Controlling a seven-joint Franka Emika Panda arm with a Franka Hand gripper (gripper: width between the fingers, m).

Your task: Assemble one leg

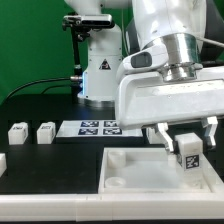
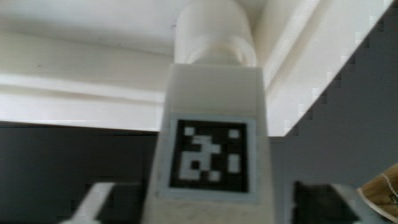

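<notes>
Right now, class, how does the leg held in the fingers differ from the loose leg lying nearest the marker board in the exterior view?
The held leg is clamped between the fingers; the loose leg lies untouched. The held leg hangs over the large white part; the loose leg rests on the black table. Shared: both are small white blocks.

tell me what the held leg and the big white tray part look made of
The leg looks like matte white plastic: even colour, smooth faces, a printed black-and-white tag on one face. The tray-like part also looks like white plastic, likely moulded: rounded raised rim, slight sheen. The pictures are too coarse to be sure.
</notes>
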